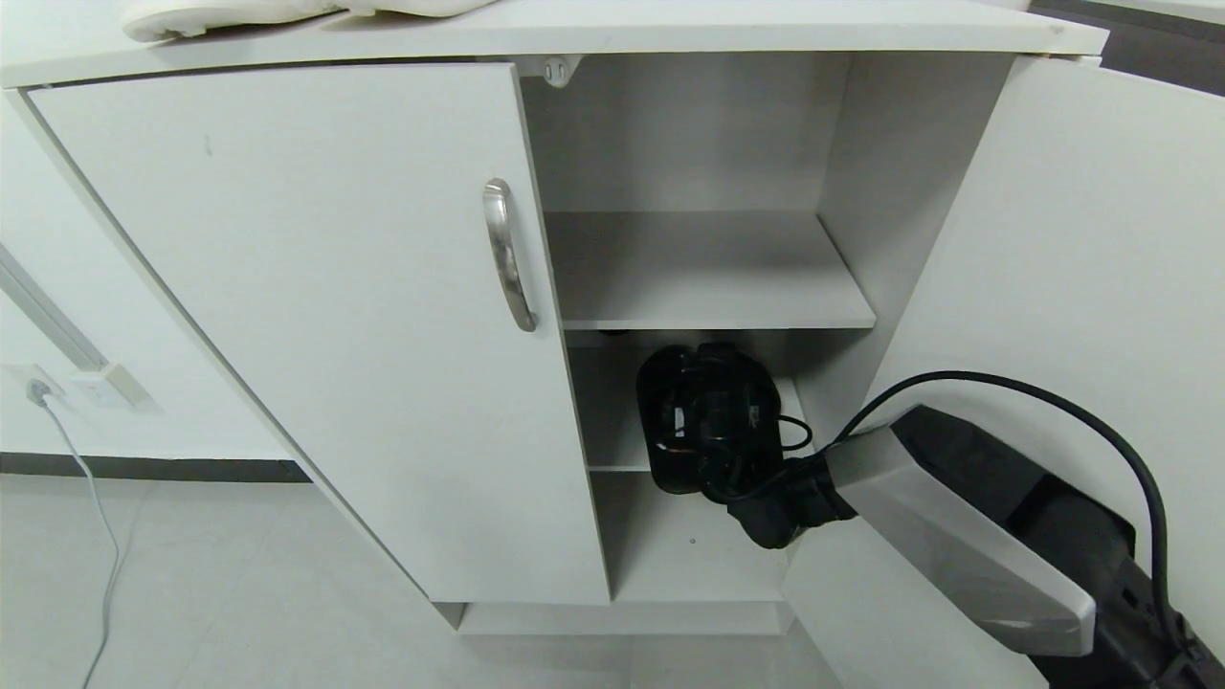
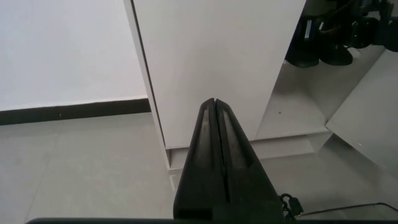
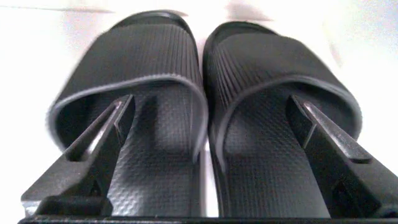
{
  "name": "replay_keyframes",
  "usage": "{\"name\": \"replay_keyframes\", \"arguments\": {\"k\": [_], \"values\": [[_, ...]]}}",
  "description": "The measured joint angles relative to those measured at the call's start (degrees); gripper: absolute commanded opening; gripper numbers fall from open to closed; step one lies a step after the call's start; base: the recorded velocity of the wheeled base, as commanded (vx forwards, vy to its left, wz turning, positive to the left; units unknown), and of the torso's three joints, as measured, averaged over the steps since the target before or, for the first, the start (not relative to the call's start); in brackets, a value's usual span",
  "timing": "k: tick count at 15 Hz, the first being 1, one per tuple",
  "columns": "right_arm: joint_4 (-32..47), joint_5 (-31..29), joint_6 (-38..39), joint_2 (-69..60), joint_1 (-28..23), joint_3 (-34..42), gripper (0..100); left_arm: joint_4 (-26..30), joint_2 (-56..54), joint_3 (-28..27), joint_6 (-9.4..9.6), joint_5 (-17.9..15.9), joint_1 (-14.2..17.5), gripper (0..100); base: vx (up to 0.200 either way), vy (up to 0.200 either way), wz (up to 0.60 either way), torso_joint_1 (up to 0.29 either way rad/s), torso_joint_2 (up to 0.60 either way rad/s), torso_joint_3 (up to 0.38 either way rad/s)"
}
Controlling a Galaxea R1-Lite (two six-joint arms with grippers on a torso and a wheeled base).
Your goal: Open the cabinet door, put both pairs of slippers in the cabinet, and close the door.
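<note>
Room: pale tiled floor (image 1: 191, 574) meeting a white wall (image 1: 38, 239) at a dark baseboard (image 1: 144, 468).
Cabinet: white cabinet (image 1: 670, 38) of flat matt boards, standing on the floor by the wall; a pale soft bundle (image 1: 239, 14) lies on its top (what it is cannot be told).
Doors: left door (image 1: 287, 316) shut; right door (image 1: 1081, 239) swung wide open.
Interior: a smooth white upper shelf (image 1: 708, 273) spans the open half.
Slippers: black slippers (image 3: 267, 68) with ribbed straps and pebbled footbeds lie side by side on a white board in the compartment under the upper shelf, toes away from the gripper.
Right gripper (image 3: 209, 99): inside that compartment, fingers spread apart, one tip over each footbed; contact cannot be told.
Left gripper (image 2: 214, 106): fingers pressed together on nothing, out before the left door, above the floor.
Handle (image 1: 507, 254): curved brushed-metal bar, upright at the left door's free edge.
Socket (image 1: 38, 390): on the wall, with a grey cable (image 1: 96, 517) trailing to the floor.
Views: the head view places the slippers as a dark mass; the right wrist view resolves their texture.
</note>
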Motion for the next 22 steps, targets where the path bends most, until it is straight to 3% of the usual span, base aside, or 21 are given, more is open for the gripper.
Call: {"name": "replay_keyframes", "arguments": {"k": [11, 16, 22], "values": [[-21.21, -0.99, -0.07, -20.00, 7.84, 45.24, 100, 0.00, 0.00, -0.02, -0.02, -0.11, 0.00, 0, 0.000, 0.000, 0.00, 0.000, 0.00, 0.000], [-21.46, -1.12, -0.09, -23.33, 9.74, 48.10, 100, 0.00, 0.00, -0.02, -0.09, -0.11, 0.00, 0, 0.000, 0.000, 0.00, 0.000, 0.00, 0.000], [-23.19, -1.23, -0.35, -23.72, 10.70, 48.81, 100, -0.02, 0.00, -0.04, -0.28, -0.11, 0.00, 0, -0.200, 0.000, 0.00, 0.002, 0.00, 0.004]]}}
